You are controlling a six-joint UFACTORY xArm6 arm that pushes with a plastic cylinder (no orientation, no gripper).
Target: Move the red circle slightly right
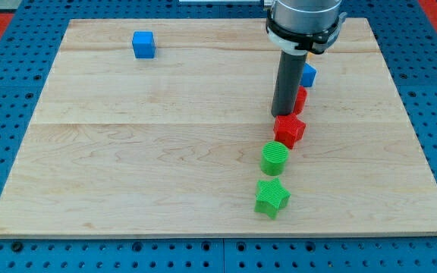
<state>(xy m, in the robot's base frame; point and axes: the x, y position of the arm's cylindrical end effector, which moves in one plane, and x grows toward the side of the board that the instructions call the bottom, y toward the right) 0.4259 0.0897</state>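
My rod comes down from the view's top, right of centre, and my tip (282,115) sits on the wooden board (165,152). There is nothing to open or close: it is a plain rod, holding nothing.

The red circle (300,99) lies just to the view's right of the rod's lower part, mostly hidden behind it, so only its right edge shows. I cannot tell whether the rod touches it; they are at least just beside each other.

Just above the red circle, towards the view's top right, a blue block (309,74) peeps out from behind the rod; its shape is not clear. Directly below my tip sits a red star (289,130), so close that my tip seems to meet its upper edge.

Below the red star comes a green circle (275,158), just beside it, and below that a green star (271,197), near the board's lower edge. These 5 blocks form a rough line running from the view's top right down towards the bottom.

Well apart, near the board's top left, stands 1 blue cube (143,44).

The board rests on a blue perforated surface (6,250).
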